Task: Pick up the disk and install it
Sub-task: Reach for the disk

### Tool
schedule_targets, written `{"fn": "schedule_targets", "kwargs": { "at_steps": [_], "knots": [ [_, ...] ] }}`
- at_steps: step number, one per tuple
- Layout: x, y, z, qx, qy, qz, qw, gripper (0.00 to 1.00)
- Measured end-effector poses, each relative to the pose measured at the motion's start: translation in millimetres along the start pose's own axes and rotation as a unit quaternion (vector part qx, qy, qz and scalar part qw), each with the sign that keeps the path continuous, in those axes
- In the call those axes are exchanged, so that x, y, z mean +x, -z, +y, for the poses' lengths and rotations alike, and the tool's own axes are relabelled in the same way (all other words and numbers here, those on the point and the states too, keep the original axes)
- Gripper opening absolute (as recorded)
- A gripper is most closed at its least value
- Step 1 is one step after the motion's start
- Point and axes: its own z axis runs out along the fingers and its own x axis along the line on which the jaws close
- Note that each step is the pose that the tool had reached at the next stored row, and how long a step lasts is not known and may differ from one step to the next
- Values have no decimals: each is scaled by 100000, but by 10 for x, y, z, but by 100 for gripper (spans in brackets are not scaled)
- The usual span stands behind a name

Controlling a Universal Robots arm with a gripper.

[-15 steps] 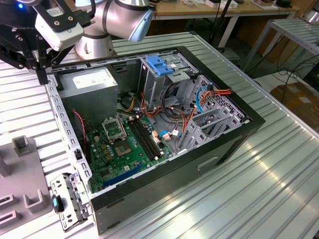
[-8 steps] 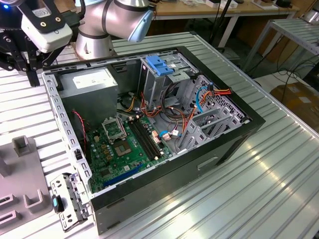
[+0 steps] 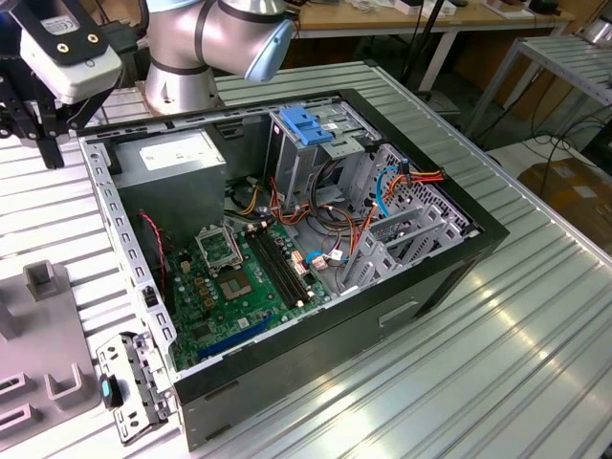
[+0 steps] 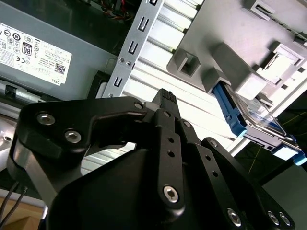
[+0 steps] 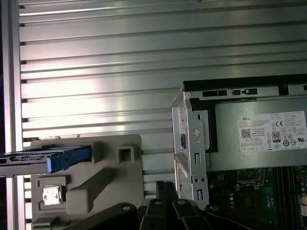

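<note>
The arm's hand (image 4: 165, 96) hangs closed and empty over the worktop (image 5: 96, 57), beside the open computer case (image 3: 316, 354). The disk (image 4: 252, 116) sits slotted in a grey holder (image 5: 112, 165) nearby.

Robotics lab/workshop: slatted aluminium bench (image 3: 535, 363), opened PC chassis (image 3: 316, 352) mid-frame, robot arm (image 3: 191, 48) upper left, wooden workbenches (image 3: 382, 17) along top.

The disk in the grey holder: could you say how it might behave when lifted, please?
The disk looks a flat, hard slab, so probably stiff. Its blue plastic rails may be slippery. Seated in the grey holder, it may bind if tilted.
</note>
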Motion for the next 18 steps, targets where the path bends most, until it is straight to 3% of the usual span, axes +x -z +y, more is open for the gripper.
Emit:
{"fn": "schedule_targets", "kwargs": {
  "at_steps": [18],
  "knots": [
    [219, -4, -17, 0, -4, -1, 100000, 11]
  ]
}}
